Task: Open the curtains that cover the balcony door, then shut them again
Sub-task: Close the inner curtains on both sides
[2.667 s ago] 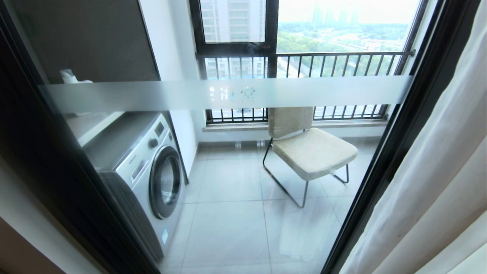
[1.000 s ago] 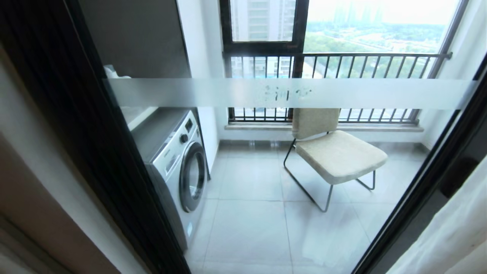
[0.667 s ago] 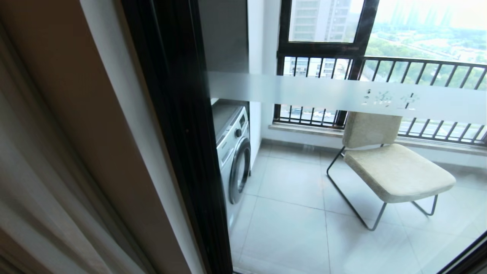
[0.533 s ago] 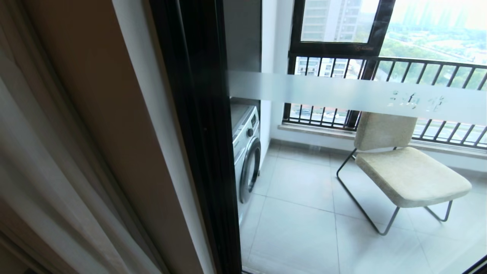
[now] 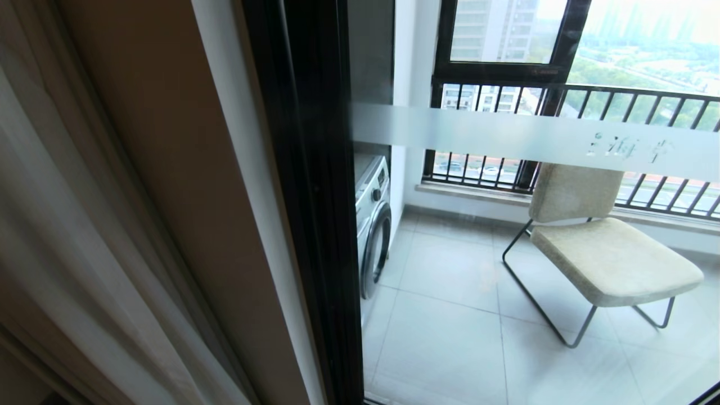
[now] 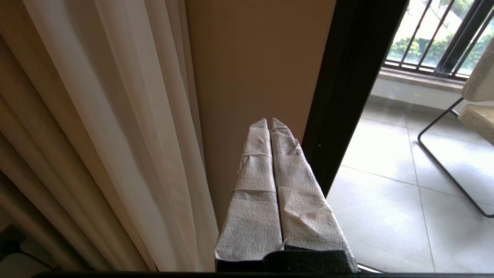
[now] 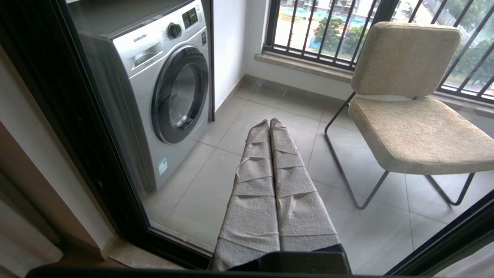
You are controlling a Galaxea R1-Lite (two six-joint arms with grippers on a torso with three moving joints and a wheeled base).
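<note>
The curtains (image 5: 67, 242) hang bunched in pale pleats at the far left, beside a tan wall strip; they show again in the left wrist view (image 6: 115, 127). The balcony door (image 5: 506, 270) stands uncovered: black frame (image 5: 304, 197), clear glass, a frosted stripe (image 5: 506, 138) across it. My left gripper (image 6: 269, 120), wrapped in white tape, is shut and empty, level with the wall strip between curtain and door frame. My right gripper (image 7: 269, 121) is shut and empty too, facing the glass low down. Neither arm shows in the head view.
Behind the glass stand a silver washing machine (image 7: 154, 88) on the left and a beige chair (image 5: 602, 253) on black wire legs on the right. A black-framed window with railing bars (image 5: 562, 95) closes the balcony's far side. The door's lower frame (image 7: 154, 235) runs along the floor.
The whole view has swung left: the curtain seen at the right has left the picture and the bunched curtain at the left has come in. The door glass is uncovered throughout.
</note>
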